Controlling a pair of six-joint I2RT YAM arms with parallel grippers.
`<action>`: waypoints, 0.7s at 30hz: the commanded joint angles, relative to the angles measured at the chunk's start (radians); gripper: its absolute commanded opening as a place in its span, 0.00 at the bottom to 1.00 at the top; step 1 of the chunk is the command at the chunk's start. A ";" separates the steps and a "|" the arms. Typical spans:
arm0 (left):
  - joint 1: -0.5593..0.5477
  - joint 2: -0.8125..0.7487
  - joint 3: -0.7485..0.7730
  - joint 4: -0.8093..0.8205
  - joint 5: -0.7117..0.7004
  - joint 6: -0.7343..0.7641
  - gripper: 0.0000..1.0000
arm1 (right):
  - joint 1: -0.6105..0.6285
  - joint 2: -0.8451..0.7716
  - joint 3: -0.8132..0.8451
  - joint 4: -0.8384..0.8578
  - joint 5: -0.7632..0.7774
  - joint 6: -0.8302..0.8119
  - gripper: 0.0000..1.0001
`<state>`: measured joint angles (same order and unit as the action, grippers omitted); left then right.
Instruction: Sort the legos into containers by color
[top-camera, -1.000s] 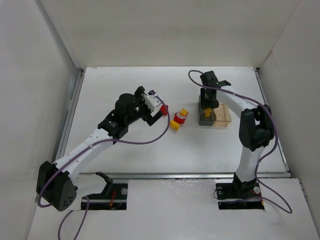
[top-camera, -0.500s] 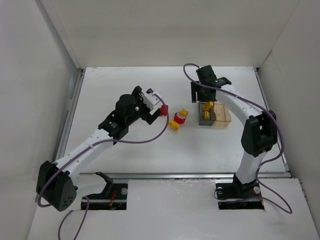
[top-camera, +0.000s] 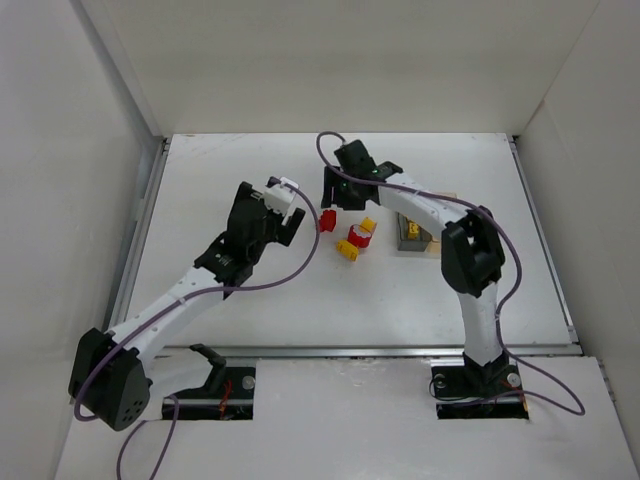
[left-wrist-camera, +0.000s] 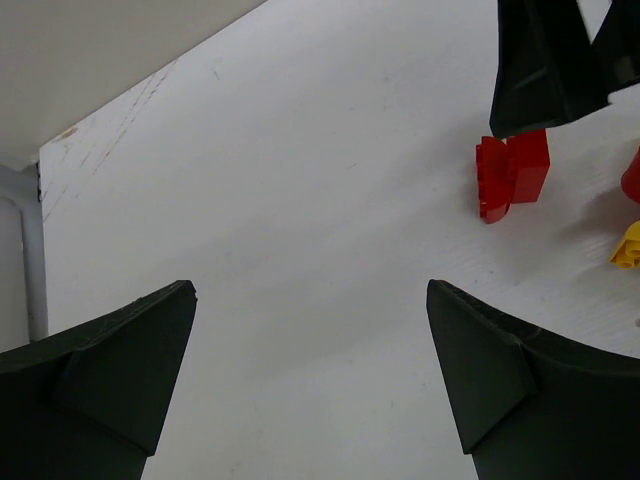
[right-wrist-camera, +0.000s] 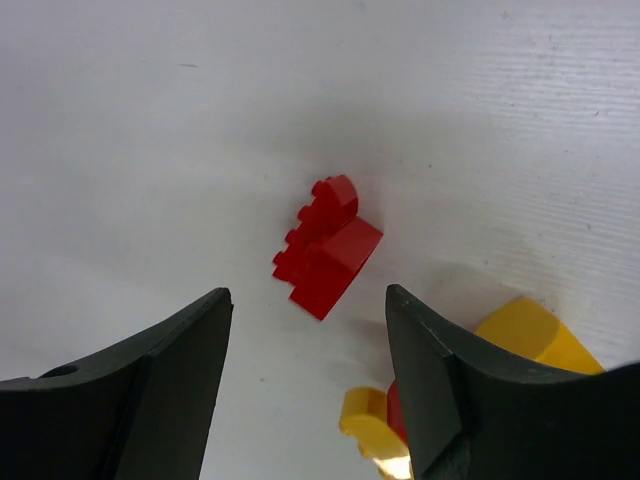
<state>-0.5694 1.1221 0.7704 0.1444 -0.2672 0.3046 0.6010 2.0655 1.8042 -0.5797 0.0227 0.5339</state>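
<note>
A lone red lego lies on the white table. Right of it sits a small cluster of yellow and red legos. My right gripper hovers just above the lone red lego, open, with the brick lying just ahead of its fingertips. My left gripper stands wide open and holds nothing, a short way left of that brick. The containers sit further right, partly hidden by the right arm, and yellow shows inside the dark grey one.
White walls enclose the table on three sides. The right arm's forearm stretches across above the containers. A right gripper finger shows dark at the top right of the left wrist view.
The right gripper opened over the containers, then swung left to the lone red lego. The left gripper drew back a little to the left.
</note>
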 joint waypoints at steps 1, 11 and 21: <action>0.000 -0.058 -0.013 0.053 -0.037 -0.027 1.00 | 0.003 0.051 0.058 0.055 0.031 0.113 0.68; 0.000 -0.067 -0.023 0.053 -0.015 -0.027 1.00 | 0.023 0.165 0.136 0.006 0.086 0.113 0.65; 0.000 -0.067 -0.023 0.063 0.003 -0.027 1.00 | 0.023 0.134 0.075 0.006 0.063 0.113 0.52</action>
<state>-0.5694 1.0847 0.7589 0.1535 -0.2726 0.2955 0.6167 2.2410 1.8927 -0.5861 0.0921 0.6346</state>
